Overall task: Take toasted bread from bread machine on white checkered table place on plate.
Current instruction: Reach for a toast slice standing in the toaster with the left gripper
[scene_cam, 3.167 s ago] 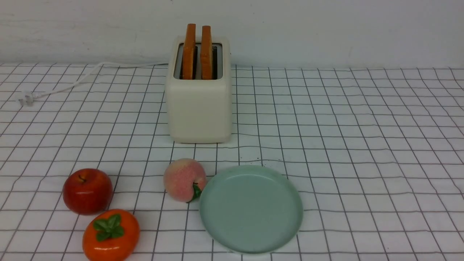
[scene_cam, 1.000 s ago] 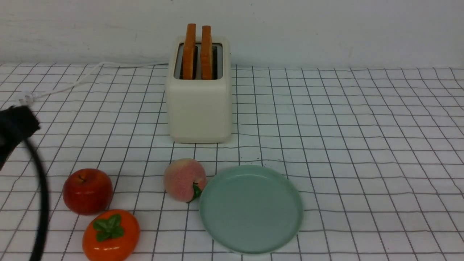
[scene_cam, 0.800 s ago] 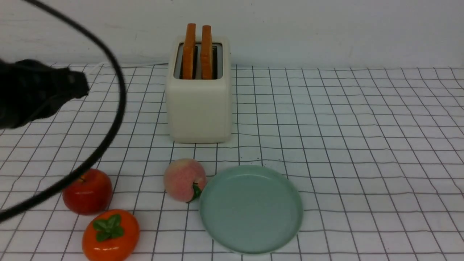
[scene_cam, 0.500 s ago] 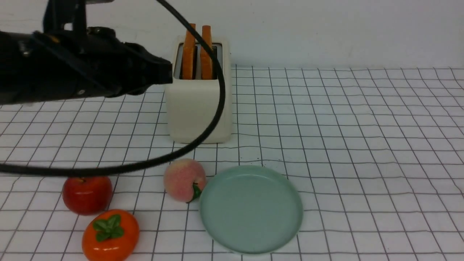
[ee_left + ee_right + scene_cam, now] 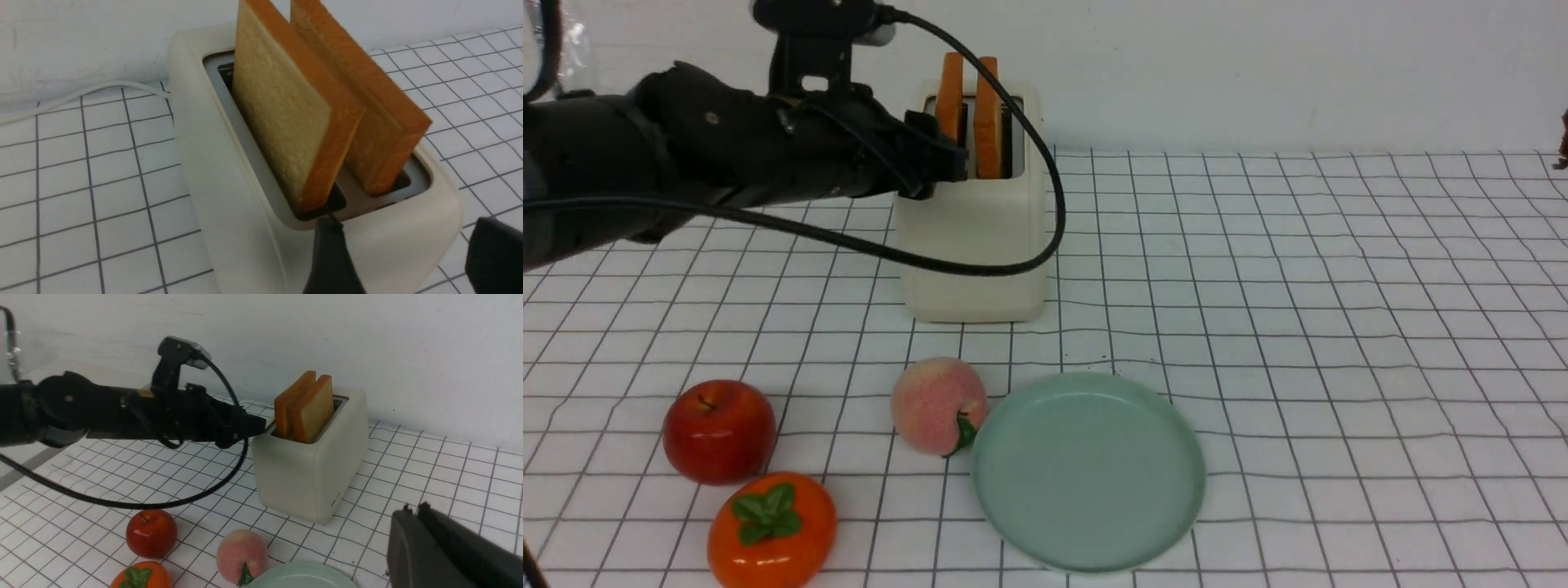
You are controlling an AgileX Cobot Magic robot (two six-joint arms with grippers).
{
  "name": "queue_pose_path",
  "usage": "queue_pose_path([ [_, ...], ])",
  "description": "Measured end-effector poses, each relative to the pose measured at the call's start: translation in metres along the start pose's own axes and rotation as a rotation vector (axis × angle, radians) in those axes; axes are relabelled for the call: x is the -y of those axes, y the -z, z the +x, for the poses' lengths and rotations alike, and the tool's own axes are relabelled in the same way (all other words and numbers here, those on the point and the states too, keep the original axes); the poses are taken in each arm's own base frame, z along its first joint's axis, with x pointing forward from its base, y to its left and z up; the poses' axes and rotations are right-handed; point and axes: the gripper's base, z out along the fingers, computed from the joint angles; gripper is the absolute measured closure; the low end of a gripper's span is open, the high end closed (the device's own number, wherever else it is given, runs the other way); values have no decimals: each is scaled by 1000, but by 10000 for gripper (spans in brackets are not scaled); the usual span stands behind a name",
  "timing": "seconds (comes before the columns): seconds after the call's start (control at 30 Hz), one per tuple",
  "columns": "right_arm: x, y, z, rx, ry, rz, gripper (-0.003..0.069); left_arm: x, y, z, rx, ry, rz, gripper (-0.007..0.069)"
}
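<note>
1. Two flat, square, golden-tan slices of toasted bread (image 5: 987, 122) with orange-brown crusts stand upright and side by side, one in each slot, their upper parts jutting out.
2. They sit in the boxy cream-white bread machine (image 5: 972, 253), which stands at the back of the white checkered table (image 5: 1298, 286), close to the pale wall (image 5: 1258, 65). Its white cord (image 5: 81, 92) trails off to the left.
3. The black left gripper (image 5: 947, 159) hovers at the machine's top left front corner. Its jaws are spread wide and hold nothing. One fingertip (image 5: 329, 228) is just beside the near end of the left slot; whether it touches is unclear.
4. A black cable (image 5: 980, 265) loops from that arm across the machine's front.
5. The round, shallow, mint-green plate (image 5: 1086, 474) lies bare in front of the machine, well apart from it.
6. A fuzzy pink peach (image 5: 938, 404) sits just beside the plate's left rim. A glossy red apple (image 5: 719, 430) and an orange persimmon (image 5: 772, 529) lie further left.
7. The black right gripper (image 5: 413, 508) hangs over the table's right side, jaws pressed together and empty.
</note>
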Motion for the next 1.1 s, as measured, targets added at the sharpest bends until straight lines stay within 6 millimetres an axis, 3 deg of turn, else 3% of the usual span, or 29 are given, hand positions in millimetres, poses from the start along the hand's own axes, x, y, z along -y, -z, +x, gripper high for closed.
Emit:
queue_pose_path([
  [0.33,-1,0,1,-9,10,-6,634,-5,-31,-4,53,-1,-45,211],
  [0.83,-1,0,2,-18,9,-9,620,-8,-46,5,52,11,-71,211],
  [1.1,-1,0,2,-21,9,-10,612,7,-46,2,103,-23,-66,213],
])
